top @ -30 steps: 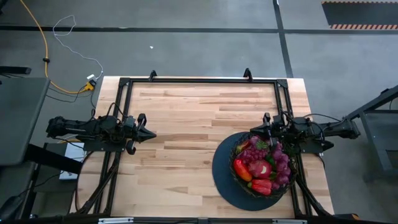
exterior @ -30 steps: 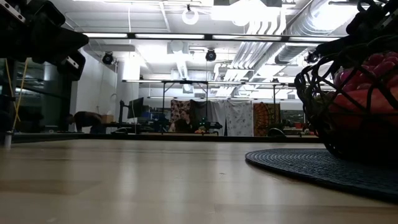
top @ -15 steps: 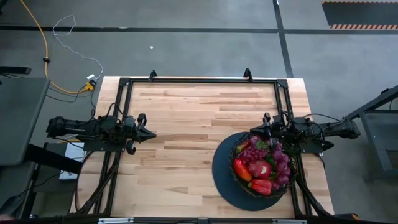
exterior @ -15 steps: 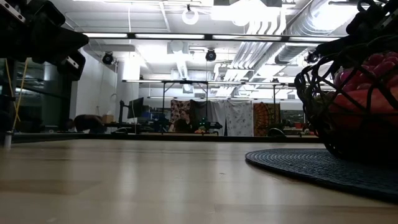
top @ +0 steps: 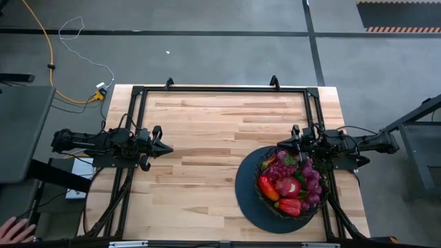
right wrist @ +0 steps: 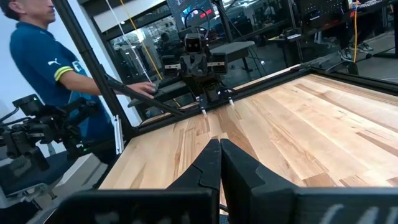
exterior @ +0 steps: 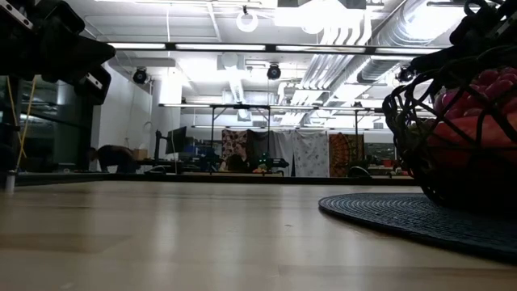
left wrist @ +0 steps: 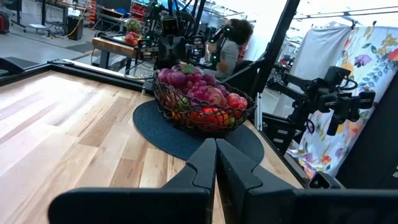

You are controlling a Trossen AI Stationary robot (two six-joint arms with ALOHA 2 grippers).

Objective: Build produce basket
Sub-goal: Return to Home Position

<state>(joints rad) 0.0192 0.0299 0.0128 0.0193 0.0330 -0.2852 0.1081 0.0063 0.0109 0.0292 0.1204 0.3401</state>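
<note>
I'm in some big open robotics lab, exposed ceiling ducts [exterior: 355, 36], bare concrete floor [top: 207, 48], more arm rigs [left wrist: 169, 34] on benches [left wrist: 115, 45] past my table [top: 207, 138]

We log: basket [exterior: 452, 182] on its disc base [top: 248, 200], near right of the table [top: 207, 124] | produce [top: 289, 184] piled inside | right gripper [top: 279, 145] just beyond the basket's far rim | left gripper [top: 169, 147] at the left edge, well apart.
</note>
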